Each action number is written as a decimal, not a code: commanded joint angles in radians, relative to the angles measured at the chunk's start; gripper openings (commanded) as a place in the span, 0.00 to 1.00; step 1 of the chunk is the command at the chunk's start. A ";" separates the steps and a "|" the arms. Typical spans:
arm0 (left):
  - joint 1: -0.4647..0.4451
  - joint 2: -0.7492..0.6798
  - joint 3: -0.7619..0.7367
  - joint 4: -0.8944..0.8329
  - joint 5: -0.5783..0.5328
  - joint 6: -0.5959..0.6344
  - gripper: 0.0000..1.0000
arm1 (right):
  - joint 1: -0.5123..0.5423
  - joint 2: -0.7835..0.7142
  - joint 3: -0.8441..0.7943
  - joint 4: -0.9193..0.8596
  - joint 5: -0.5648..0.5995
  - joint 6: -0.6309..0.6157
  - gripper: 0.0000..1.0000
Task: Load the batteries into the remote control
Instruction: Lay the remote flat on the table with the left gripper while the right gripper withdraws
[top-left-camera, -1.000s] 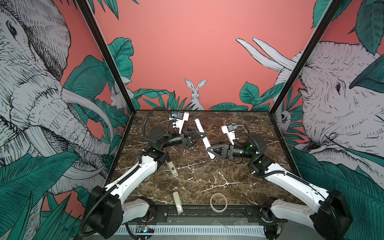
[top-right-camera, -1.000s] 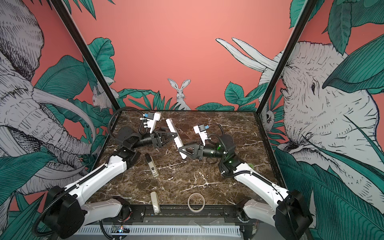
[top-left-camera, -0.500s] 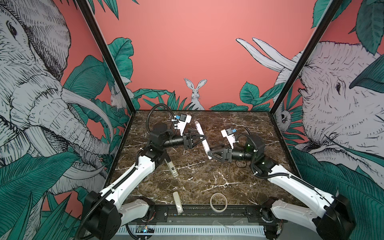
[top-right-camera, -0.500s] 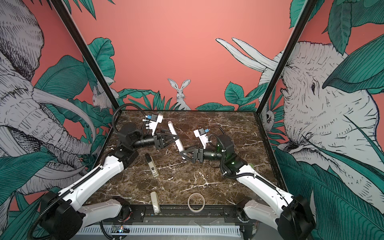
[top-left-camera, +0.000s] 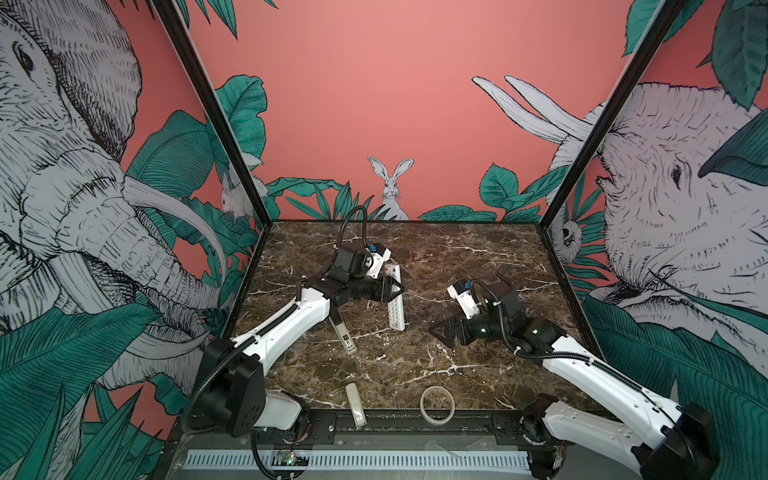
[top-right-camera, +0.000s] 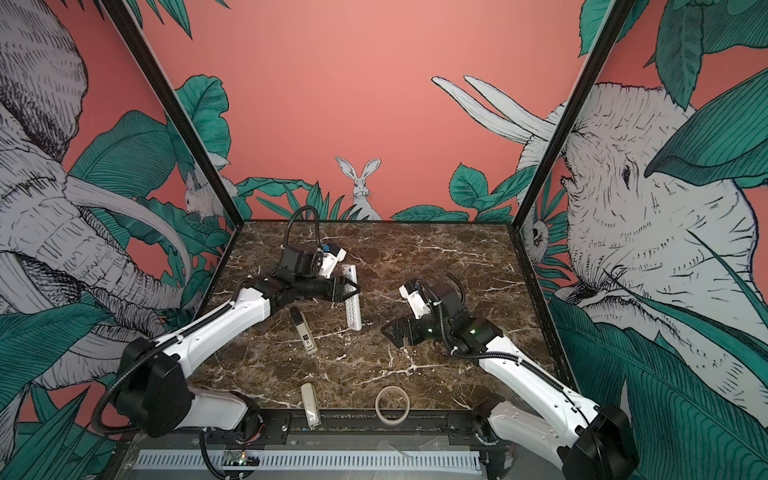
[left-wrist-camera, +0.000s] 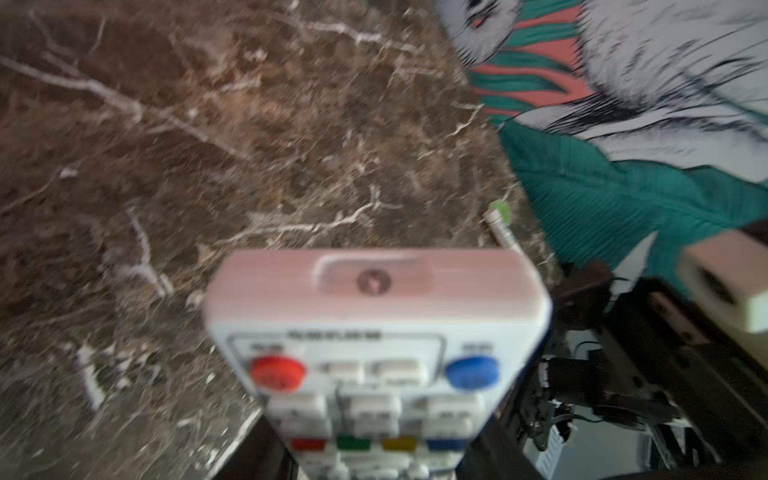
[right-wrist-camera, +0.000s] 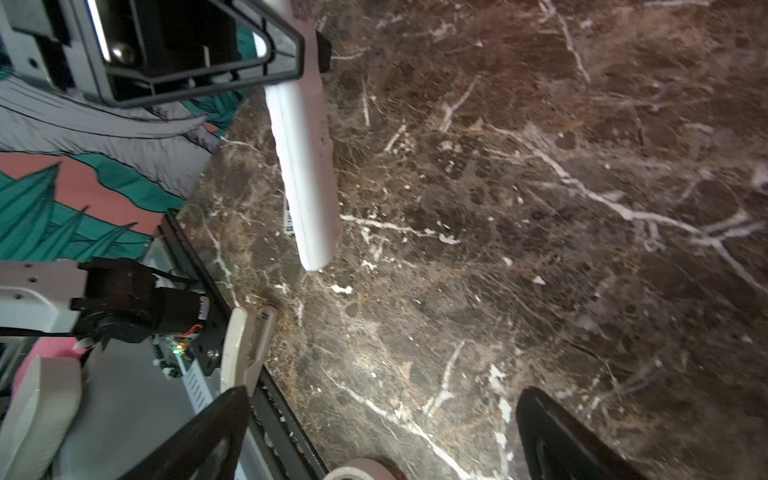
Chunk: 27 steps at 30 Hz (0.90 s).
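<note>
In both top views the left gripper (top-left-camera: 395, 289) grips the remote control (top-left-camera: 397, 311) across its middle, jaws part-closed on its long edges, button face up, red-logo end sloping down toward the marble table (top-left-camera: 457, 257); whether that end touches cannot be told; the right gripper (top-left-camera: 441, 332) hangs well apart, spread wide and empty.

Left wrist view: the remote control (left-wrist-camera: 374, 353) fills the lower middle of the frame, coloured buttons toward the camera.

Right wrist view: the wide jaws frame bare marble; the remote control (right-wrist-camera: 307, 166) shows its plain back.

The step appears to be lowering the remote to the table; next, the left gripper must set it down and let go; no batteries can be made out.
</note>
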 joint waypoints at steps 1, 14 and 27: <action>-0.022 0.076 0.090 -0.174 -0.152 -0.002 0.21 | 0.009 -0.020 -0.028 -0.031 0.074 -0.037 0.99; -0.049 0.415 0.305 -0.256 -0.295 -0.131 0.20 | 0.213 -0.042 -0.141 0.177 0.203 0.000 0.99; -0.049 0.566 0.360 -0.201 -0.370 -0.232 0.27 | 0.295 -0.011 -0.184 0.267 0.294 0.050 0.99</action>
